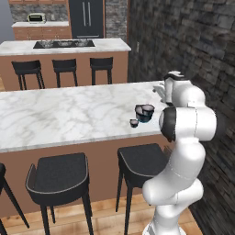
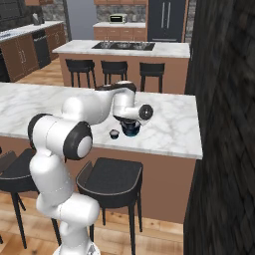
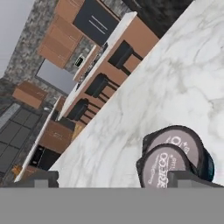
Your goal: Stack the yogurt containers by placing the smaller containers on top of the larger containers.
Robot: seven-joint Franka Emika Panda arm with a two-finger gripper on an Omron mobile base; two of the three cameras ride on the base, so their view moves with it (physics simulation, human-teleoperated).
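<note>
One small yogurt cup (image 1: 134, 123) is seen on the counter (image 1: 69, 114) beside the large tub (image 1: 146, 113). It is judged light, stiff and slippery, best grasped across its rim. The gripper (image 3: 118, 179) is held open, empty.

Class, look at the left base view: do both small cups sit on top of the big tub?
No. One small cup stands on the marble counter beside the tub, not on it.

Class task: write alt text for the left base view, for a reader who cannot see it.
A white robot arm rises at lower right beside a marble counter. A blue tub with a small cup at its rim stands near the counter's edge, another cup in front. Black stools stand below.
</note>
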